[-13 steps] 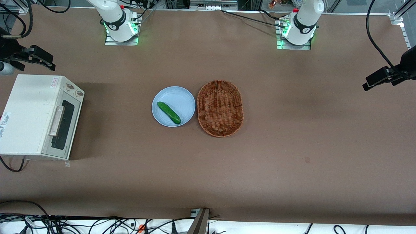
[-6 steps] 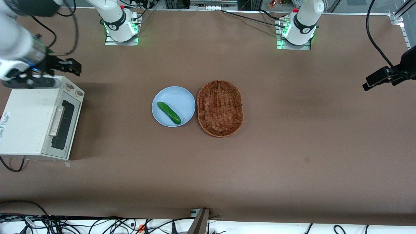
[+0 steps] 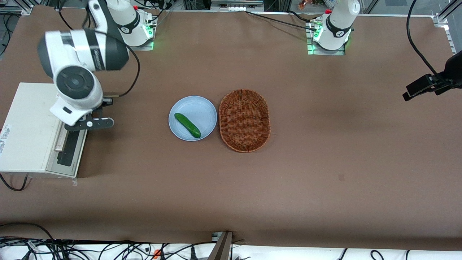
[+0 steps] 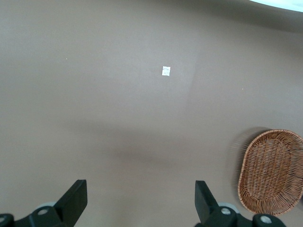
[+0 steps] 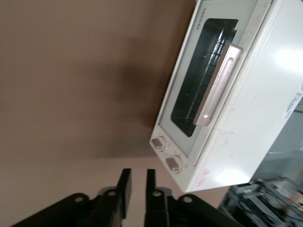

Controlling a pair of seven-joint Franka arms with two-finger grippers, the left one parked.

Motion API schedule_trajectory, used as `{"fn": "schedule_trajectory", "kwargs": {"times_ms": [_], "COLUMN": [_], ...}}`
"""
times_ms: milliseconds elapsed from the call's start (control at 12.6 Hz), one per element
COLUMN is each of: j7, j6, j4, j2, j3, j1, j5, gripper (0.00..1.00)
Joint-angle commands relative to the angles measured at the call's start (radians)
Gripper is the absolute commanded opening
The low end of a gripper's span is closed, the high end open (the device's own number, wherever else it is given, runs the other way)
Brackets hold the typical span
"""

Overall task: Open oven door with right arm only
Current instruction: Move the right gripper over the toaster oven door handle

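The claw hangs with fingers nearly together, holding nothing, above the oven's knob end. The closed oven door and its handle lie just below and beside it. With so narrow a gap, descending risks knocking the bar or knobs instead of straddling the handle.

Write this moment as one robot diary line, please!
gripper: near oven knobs | oven door: closed | handle: untouched | step: approach

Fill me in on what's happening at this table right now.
The right arm has swung over the oven at its end of the table. Its gripper hangs above the knob end, fingers nearly together and holding nothing. The oven door is shut, its handle untouched. The cucumber lies on its plate beside the basket.
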Motion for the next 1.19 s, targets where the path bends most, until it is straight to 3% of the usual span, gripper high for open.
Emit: {"fn": "schedule_trajectory", "kwargs": {"times_ms": [0,554,1107], "j7": [-0.006,-0.01,-0.023], "j6": [0.009,0.016,0.114], "j4": [0.01,0.015,0.014], "j2": [0.065,0.175,0.217], "j3": [-0.002,-0.016,-0.016], "j1": [0.004,-0.019,-0.089], "j5": [-0.11,-0.342,-0.403], "gripper": [0.0,0.0,0.0]}}
